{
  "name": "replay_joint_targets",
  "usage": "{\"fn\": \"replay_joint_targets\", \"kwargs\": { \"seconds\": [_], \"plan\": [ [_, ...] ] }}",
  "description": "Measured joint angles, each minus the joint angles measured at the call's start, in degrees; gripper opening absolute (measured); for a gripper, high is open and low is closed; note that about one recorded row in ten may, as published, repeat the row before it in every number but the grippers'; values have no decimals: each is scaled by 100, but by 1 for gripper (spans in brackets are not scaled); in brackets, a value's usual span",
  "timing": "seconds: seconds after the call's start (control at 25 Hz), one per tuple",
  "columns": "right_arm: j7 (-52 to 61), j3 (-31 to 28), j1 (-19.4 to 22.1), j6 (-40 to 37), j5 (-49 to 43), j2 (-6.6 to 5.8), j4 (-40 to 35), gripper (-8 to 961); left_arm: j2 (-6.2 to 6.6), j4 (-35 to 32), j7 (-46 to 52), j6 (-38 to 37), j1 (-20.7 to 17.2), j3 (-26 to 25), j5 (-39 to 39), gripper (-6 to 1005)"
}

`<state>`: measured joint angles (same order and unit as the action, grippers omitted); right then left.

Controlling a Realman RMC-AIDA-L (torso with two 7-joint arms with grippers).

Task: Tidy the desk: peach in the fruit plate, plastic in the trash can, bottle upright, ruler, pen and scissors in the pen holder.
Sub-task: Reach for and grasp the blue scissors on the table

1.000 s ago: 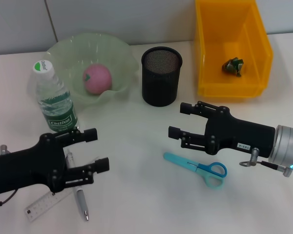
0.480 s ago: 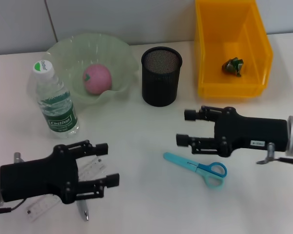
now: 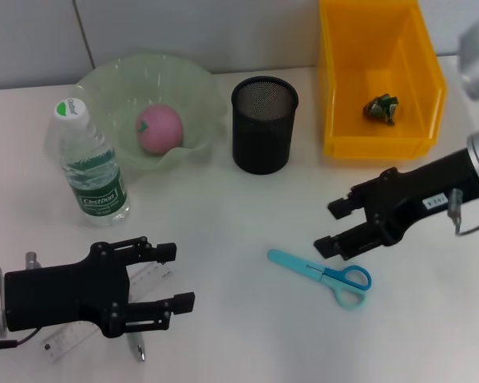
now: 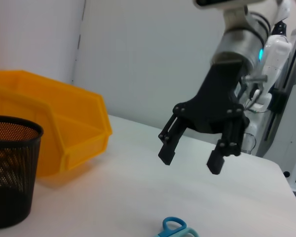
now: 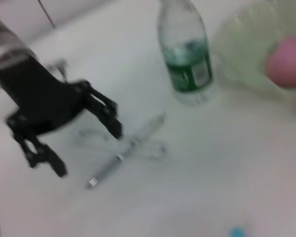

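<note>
Head view: the left gripper (image 3: 169, 289), jaws apart, is still at the lower left of the frame and sits over the ruler (image 3: 64, 339) and pen (image 3: 136, 348). The right gripper (image 3: 334, 227), also apart and empty, has swung toward the right edge and tilted, its tips above the scissors (image 3: 327, 274). That suggests both arms are lining up pickups, none made yet. Counted: one peach (image 3: 159, 129) in the plate (image 3: 191, 84), one bottle (image 3: 88, 163) upright, one holder (image 3: 263, 125), one bin (image 3: 379, 76) with one wad of plastic (image 3: 381, 108).

Left wrist view: the right gripper (image 4: 190, 159) hangs open above the surface (image 4: 113, 197); one scissors handle (image 4: 175, 228) shows at the bottom edge, the holder (image 4: 7, 175) and bin (image 4: 49, 123) at left.

Right wrist view: the left gripper (image 5: 86, 145) is open at left; one pen (image 5: 126, 150) lies mid-frame, bottle (image 5: 185, 54) and peach (image 5: 286, 61) at the top.
</note>
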<state>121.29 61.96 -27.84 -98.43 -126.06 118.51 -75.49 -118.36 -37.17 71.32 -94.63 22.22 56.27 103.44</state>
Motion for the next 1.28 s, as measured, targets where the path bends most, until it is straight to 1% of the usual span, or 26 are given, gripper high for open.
{"fn": "replay_joint_targets", "kwargs": {
  "seconds": [0.04, 0.08, 0.12, 0.16, 0.2, 0.32, 0.36, 0.4, 0.52, 0.56, 0.64, 0.72, 0.76, 0.8, 0.92, 0.96, 1.0, 1.04, 1.12, 1.16, 1.28],
  "plan": [
    [420, 32, -310, -220, -498, 3, -152, 758, -4, -1, 1, 9, 0, -16, 1, 788],
    [420, 32, -310, -220, -498, 3, -152, 758, -4, -1, 1, 9, 0, -16, 1, 788],
    [596, 42, -456, -324, -697, -1, -178, 758, -7, -1, 1, 15, -3, -24, 1, 788],
    [896, 59, -731, -506, -1062, -4, -200, 758, -10, 2, 2, 37, -6, -26, 1, 788],
    [896, 59, -731, -506, -1062, -4, -200, 758, -10, 2, 2, 37, -6, -26, 1, 788],
    [1294, 147, -1112, -732, -1620, 13, -186, 758, -13, 31, 3, 137, -12, 4, 2, 788],
    [1552, 359, -1317, -825, -1968, 23, -132, 758, -8, 38, 7, 188, -16, 10, 1, 788],
    [1552, 359, -1317, -825, -1968, 23, -132, 758, -8, 38, 7, 188, -16, 10, 1, 788],
    [1868, 778, -1581, -819, -2379, 31, 54, 758, -1, 44, 49, 213, -16, 11, 2, 787],
    [1957, 1008, -1717, -778, -2502, 43, 243, 758, -1, 43, 74, 217, -1, 13, 2, 787],
    [1999, 1103, -1765, -736, -2526, 46, 325, 759, 0, 42, 82, 220, 3, 14, 2, 787],
    [2093, 1340, -1856, -602, -2554, 53, 500, 759, 1, 32, 110, 237, 11, 15, 1, 787],
    [2170, 1596, -1913, -420, -2562, 57, 643, 759, 2, 26, 125, 255, 15, 15, 1, 787],
    [2170, 1596, -1913, -420, -2562, 57, 643, 759, 2, 26, 125, 255, 15, 15, 1, 787],
    [2229, 1901, -1992, -150, -2567, 68, 874, 759, -3, 20, 152, 320, 53, 16, 1, 787],
    [2284, 2024, -2061, -3, -2570, 77, 1057, 759, -3, 20, 159, 331, 59, 16, 1, 787],
    [2284, 2024, -2061, -3, -2570, 77, 1057, 759, -3, 22, 171, 349, 73, 16, 1, 787],
    [2330, 2141, -2139, 145, -2559, 85, 1265, 759, -3, 31, 191, 384, 100, 20, 2, 787],
    [2345, 2191, -2168, 204, -2549, 89, 1350, 759, -3, 35, 198, 400, 113, 22, 16, 787],
    [2367, 2314, -2231, 336, -2535, 100, 1509, 759, -3, 39, 207, 427, 128, 24, 53, 787],
    [2398, 2419, -2267, 418, -2527, 105, 1602, 759, -3, 41, 217, 450, 137, 24, 76, 787]
  ]
}}
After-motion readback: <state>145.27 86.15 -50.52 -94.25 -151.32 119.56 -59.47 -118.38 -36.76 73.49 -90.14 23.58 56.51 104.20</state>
